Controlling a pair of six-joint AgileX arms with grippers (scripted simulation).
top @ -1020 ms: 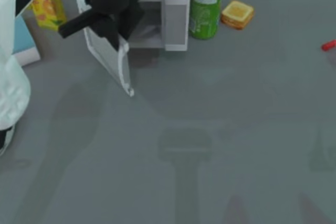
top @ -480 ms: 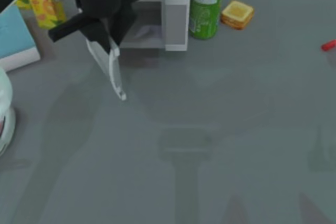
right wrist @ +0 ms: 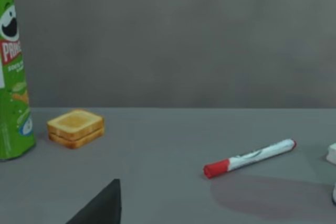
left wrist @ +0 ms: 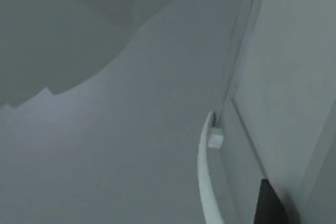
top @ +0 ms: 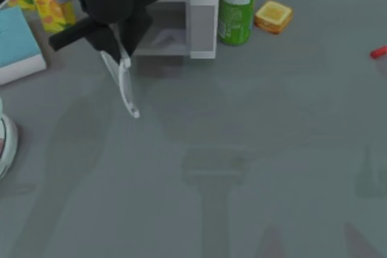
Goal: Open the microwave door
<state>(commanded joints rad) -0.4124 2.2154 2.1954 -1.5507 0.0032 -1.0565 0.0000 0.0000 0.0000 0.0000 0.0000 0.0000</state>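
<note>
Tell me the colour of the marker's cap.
Red: the marker has a white barrel and a red cap, clearest in the right wrist view.

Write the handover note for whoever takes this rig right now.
Left pincer: at the door, by its handle; grip not visible.
Right arm: out of the top view; its camera faces the can, toast and marker.
Microwave: at the table's far edge, left of the can.
Done: door swung wide, cavity exposed.
Left: open it a little further if needed, then let go and back the left arm off.
</note>
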